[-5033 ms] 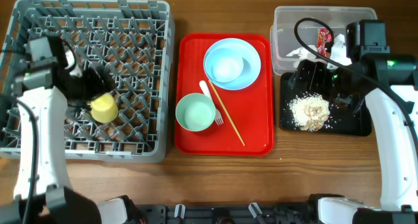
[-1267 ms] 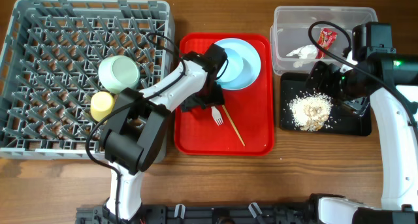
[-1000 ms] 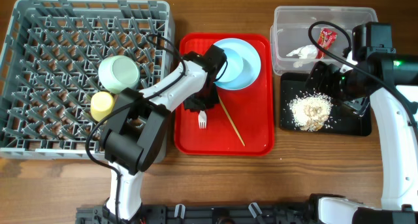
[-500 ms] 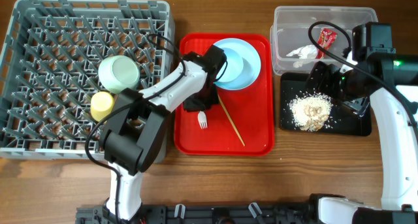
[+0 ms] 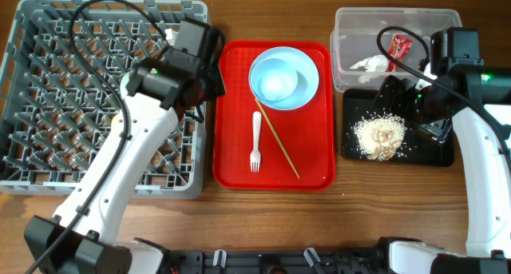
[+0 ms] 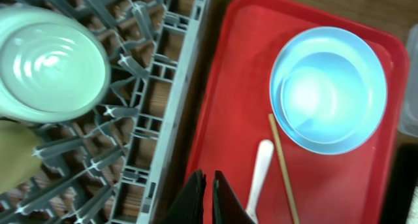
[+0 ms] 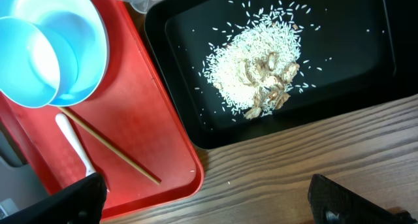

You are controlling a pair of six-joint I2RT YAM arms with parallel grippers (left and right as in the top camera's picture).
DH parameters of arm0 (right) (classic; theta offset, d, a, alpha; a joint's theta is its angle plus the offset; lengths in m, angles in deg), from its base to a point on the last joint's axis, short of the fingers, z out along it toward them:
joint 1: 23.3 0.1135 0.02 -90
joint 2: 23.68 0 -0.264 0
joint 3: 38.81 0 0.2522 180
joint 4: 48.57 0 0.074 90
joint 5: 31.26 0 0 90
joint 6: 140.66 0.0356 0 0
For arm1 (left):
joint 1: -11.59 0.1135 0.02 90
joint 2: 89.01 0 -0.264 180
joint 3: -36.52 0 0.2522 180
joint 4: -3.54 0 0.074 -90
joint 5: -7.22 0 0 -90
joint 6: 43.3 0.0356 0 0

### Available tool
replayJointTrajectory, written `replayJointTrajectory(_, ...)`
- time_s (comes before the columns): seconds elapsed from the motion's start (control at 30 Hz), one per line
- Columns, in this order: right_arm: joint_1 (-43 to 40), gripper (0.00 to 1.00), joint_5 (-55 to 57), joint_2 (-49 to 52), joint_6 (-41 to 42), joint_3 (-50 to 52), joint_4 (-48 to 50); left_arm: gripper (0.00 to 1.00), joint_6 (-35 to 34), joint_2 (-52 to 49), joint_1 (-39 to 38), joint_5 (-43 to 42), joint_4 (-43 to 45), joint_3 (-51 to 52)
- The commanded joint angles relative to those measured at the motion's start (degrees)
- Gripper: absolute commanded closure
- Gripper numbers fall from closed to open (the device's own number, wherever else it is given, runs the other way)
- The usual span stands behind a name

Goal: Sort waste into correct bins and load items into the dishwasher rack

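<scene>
My left gripper hovers over the seam between the grey dishwasher rack and the red tray; it is shut and holds nothing. A pale green bowl and a yellow cup sit in the rack. The white fork and a chopstick lie on the tray below the pale-blue plate, which has a smaller bowl in it. My right gripper is open and empty above the black tray, which holds food scraps.
The red serving tray lies between the rack and the bins. The clear tub at the back right holds a red wrapper and a white tissue. Bare wooden table runs along the front.
My left arm has pulled back from the tray to the rack's right edge, with its jaws shut. The fork lies straighter and further right on the tray. The right arm is still.
</scene>
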State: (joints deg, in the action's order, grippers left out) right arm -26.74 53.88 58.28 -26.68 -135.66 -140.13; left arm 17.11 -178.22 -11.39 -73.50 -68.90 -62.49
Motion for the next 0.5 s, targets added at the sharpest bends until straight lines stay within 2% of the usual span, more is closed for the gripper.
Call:
replayJointTrajectory(0.0, -0.1, 0.0, 0.3, -0.8, 0.2, -1.3, -0.1, 0.61, 0.9, -2.6, -1.3, -8.4, 0.2, -0.5)
replayJointTrajectory(0.03, -0.1, 0.0, 0.3, -0.8, 0.2, -1.3, 0.0, 0.52, 0.9, -3.8, -2.1, -9.2, 0.1, -0.5)
replayJointTrajectory(0.07, -0.1, 0.0, 0.3, -0.8, 0.2, -1.3, -0.1, 0.48, 0.8, -5.6, -3.4, -9.8, 0.1, -0.4)
replayJointTrajectory(0.3, -0.1, 0.0, 0.4, -0.8, 0.1, -1.3, -0.3, 0.37, 0.2, -21.9, -13.6, -15.7, -4.9, -0.2)
replayJointTrajectory(0.4, -0.1, 0.0, 0.4, -0.8, 0.1, -1.3, -0.3, 0.37, 0.2, -26.2, -16.0, -15.7, -6.9, -0.1)
replayJointTrajectory(0.47, -0.1, 0.0, 0.3, -0.8, 0.1, -1.3, -0.3, 0.37, -2.3, -28.0, -16.7, -15.7, -7.3, -0.1)
